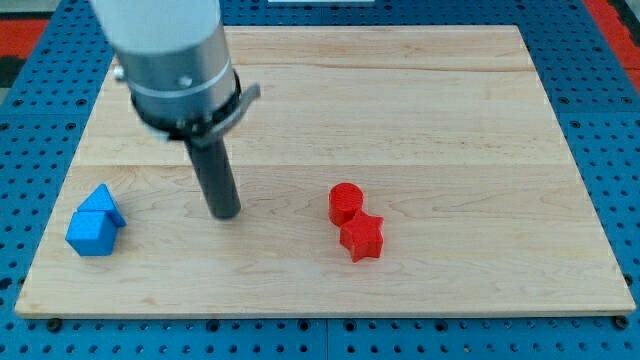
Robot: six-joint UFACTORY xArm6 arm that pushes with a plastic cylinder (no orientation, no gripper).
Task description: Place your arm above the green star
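Note:
No green star shows in the camera view. My tip (227, 213) rests on the wooden board (420, 100), left of centre. A blue block (96, 221), angular in shape, lies near the board's left edge, to the left of my tip. A red cylinder (346, 202) and a red star (362, 238) touch each other to the right of my tip, the star just below the cylinder. The arm's grey body (175, 60) covers part of the board's upper left.
The board lies on a blue perforated surface (40, 110). A red area (25, 25) shows at the view's top left and top right corners.

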